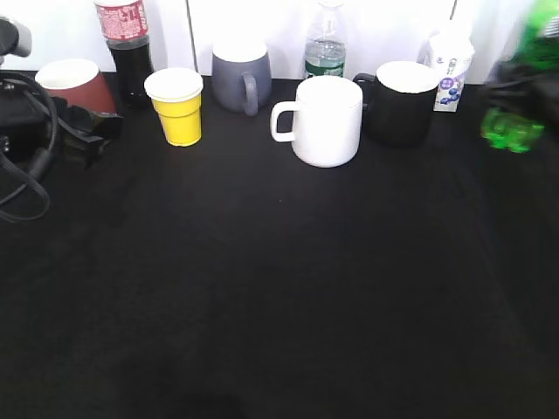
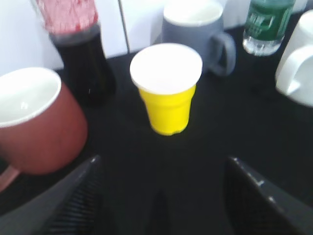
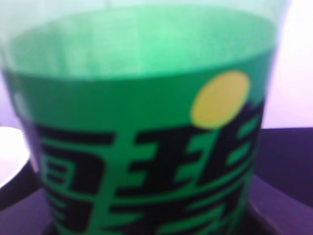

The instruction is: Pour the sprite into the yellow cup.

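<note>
The yellow cup [image 1: 177,109] stands upright at the back left of the black table; in the left wrist view it [image 2: 167,93] is straight ahead. My left gripper [image 1: 87,131] is open and empty, its two fingers [image 2: 161,196] spread a short way in front of the cup. The sprite [image 1: 511,131] is blurred at the far right edge, its bumpy base off the table. My right gripper [image 1: 517,87] is shut on it. The green label [image 3: 146,122] fills the right wrist view, and the fingers are almost hidden behind it.
Back row from the left: brown-red mug [image 1: 74,83], dark cola bottle [image 1: 127,44], grey mug [image 1: 240,77], clear bottle with green label [image 1: 325,48], white mug [image 1: 325,120], black mug [image 1: 400,100], small white carton [image 1: 450,70]. The brown-red mug [image 2: 34,122] is close to my left finger.
</note>
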Available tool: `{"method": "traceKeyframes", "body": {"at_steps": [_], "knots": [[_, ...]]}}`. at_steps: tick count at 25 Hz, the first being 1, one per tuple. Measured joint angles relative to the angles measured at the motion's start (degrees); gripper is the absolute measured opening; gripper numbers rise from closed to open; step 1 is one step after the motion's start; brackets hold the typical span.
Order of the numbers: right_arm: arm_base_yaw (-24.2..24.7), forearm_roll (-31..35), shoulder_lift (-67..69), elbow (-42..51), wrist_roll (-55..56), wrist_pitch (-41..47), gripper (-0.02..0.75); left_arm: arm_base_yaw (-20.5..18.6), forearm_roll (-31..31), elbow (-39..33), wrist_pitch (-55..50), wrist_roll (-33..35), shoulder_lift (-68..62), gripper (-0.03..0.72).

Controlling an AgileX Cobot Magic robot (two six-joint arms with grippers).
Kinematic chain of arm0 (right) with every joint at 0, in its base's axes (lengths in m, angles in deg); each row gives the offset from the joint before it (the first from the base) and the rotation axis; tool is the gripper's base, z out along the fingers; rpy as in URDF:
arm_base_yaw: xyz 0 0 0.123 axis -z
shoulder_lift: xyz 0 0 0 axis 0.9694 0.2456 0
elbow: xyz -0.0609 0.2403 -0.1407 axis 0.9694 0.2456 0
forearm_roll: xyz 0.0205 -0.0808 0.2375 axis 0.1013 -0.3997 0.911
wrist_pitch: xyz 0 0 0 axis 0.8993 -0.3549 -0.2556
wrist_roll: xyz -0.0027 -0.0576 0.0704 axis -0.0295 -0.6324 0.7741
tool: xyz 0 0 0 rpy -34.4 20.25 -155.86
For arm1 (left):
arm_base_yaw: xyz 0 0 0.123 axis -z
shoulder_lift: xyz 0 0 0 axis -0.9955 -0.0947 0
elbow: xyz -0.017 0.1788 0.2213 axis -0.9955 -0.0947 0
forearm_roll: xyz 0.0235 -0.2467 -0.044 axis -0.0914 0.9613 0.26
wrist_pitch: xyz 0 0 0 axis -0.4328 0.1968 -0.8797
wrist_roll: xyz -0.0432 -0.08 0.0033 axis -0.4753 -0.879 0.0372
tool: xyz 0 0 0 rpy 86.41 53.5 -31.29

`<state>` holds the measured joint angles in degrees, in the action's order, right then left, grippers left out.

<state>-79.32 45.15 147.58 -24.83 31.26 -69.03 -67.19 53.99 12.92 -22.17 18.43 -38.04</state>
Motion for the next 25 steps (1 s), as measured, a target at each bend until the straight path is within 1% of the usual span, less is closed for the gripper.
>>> {"method": "traceKeyframes", "body": {"at_steps": [2,4,8,9,11,13,18,19,20,21,22,23,24,25], "knots": [[0.06,-0.27,6.04,-5.87,0.06,0.0,0.438,0.0,0.0,0.0,-0.11,0.0,0.0,0.575],[0.1,0.11,10.28,-9.78,0.06,-0.42,0.438,0.0,0.0,0.0,-0.18,0.0,0.0,0.576],[1.32,0.0,11.68,-10.92,0.12,-2.03,0.438,0.0,0.0,0.0,-0.28,0.0,0.0,0.576],[1.43,-0.79,11.68,-10.92,0.12,-2.03,0.466,0.0,0.0,0.0,-0.3,0.0,0.0,0.576],[1.43,-1.58,11.68,-10.92,0.12,-2.05,0.579,0.0,0.33,0.0,-0.3,0.0,0.0,0.576],[1.43,-1.6,9.81,-9.29,0.12,-2.31,0.608,0.0,0.41,0.0,-0.3,0.0,0.0,0.576],[1.43,-1.6,4.1,0.45,0.12,-2.42,0.608,0.0,0.63,0.0,-0.93,0.0,0.98,0.576],[1.43,-1.66,1.76,2.72,0.12,-0.83,0.608,0.0,0.63,-0.02,-2.17,0.0,2.1,0.576],[1.43,-1.73,-1.81,3.53,0.12,4.85,0.608,0.12,0.63,0.14,-5.05,0.0,3.46,0.576],[1.43,-1.8,-6.88,3.03,0.12,13.99,0.603,0.74,0.73,1.16,-11.22,0.0,5.33,0.576],[1.43,-1.93,-11.45,0.85,0.12,28.32,0.596,2.07,1.45,2.72,-18.0,0.0,6.97,0.576],[1.37,-1.8,-16.29,-2.48,0.12,45.05,0.596,4.0,1.95,4.87,-26.88,0.0,8.13,0.576],[1.37,-1.79,-19.59,-5.91,0.12,60.89,0.595,5.75,3.66,7.56,-36.04,0.0,8.61,0.576],[1.37,-1.36,-22.29,-8.14,0.12,74.63,0.595,6.94,6.52,9.94,-46.52,0.0,8.61,0.576]]}}
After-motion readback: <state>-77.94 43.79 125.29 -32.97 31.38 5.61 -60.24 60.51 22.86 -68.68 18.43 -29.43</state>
